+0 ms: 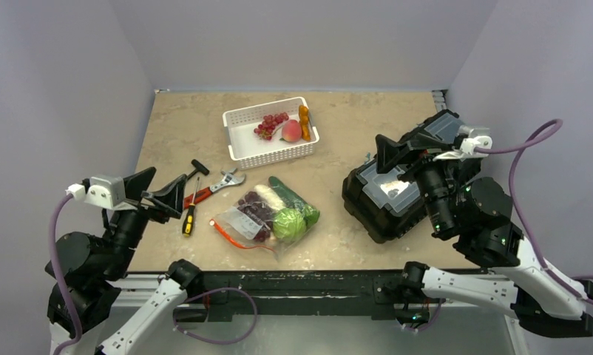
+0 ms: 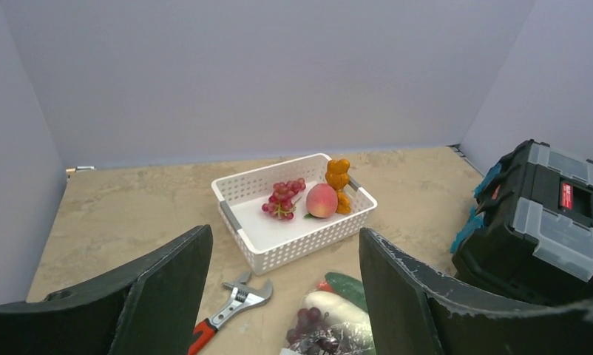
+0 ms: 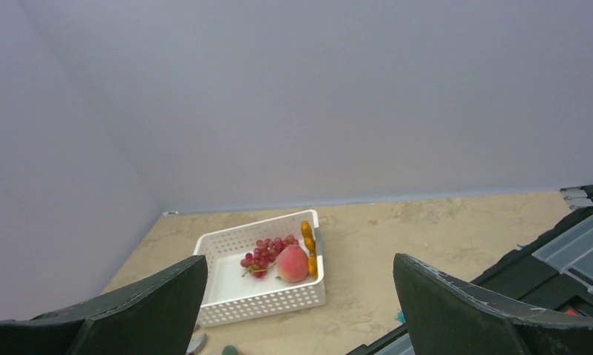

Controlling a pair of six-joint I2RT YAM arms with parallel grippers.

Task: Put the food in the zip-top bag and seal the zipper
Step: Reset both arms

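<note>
The zip-top bag (image 1: 268, 220) lies at the table's front middle. It holds the cucumber (image 1: 288, 194), cabbage (image 1: 289, 225), white oval piece (image 1: 270, 196) and dark purple grapes (image 1: 255, 210). Its red-orange zipper (image 1: 236, 238) runs along the near left edge. The red grapes (image 1: 270, 126), peach (image 1: 291, 131) and knobby orange-brown piece lie in the white basket (image 1: 271, 157). My left gripper (image 1: 160, 191) is open and empty, raised left of the bag. My right gripper (image 1: 401, 151) is open and empty above the toolbox. The left wrist view shows the bag (image 2: 338, 322) between the fingers.
A black toolbox (image 1: 386, 203) stands right of the bag. A wrench (image 1: 223, 181), a yellow-handled screwdriver (image 1: 189, 219) and a black T-shaped tool (image 1: 194, 194) lie left of the bag. The basket also shows in the left wrist view (image 2: 301, 248) and the right wrist view (image 3: 264, 303).
</note>
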